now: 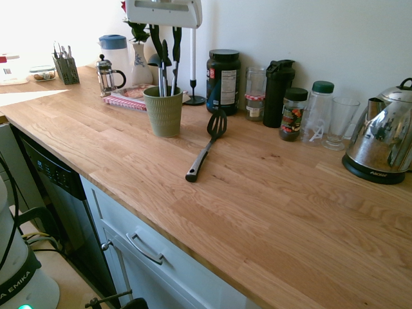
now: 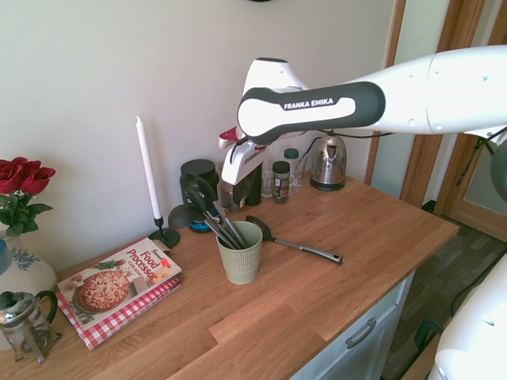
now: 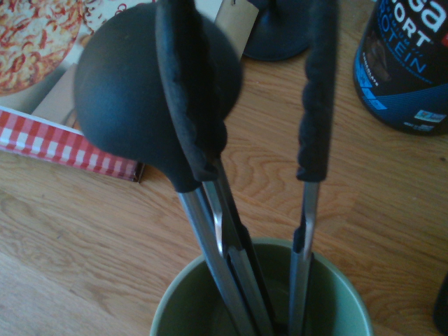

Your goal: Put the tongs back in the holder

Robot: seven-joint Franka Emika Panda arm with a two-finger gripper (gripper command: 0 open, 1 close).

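Tongs (image 3: 318,119), metal with scalloped black tips, in ribbed green holder (image 2: 242,264); gripper (image 2: 240,165) state unclear.

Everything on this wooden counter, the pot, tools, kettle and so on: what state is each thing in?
tongs: in the holder, black tips up and spread apart
holder: upright, with utensils in it
spatula: lying flat on the counter, outside the holder
candle: upright in its stand, unlit
cookbook: closed, lying flat
kettle: standing upright
green-topped bottle: lid on
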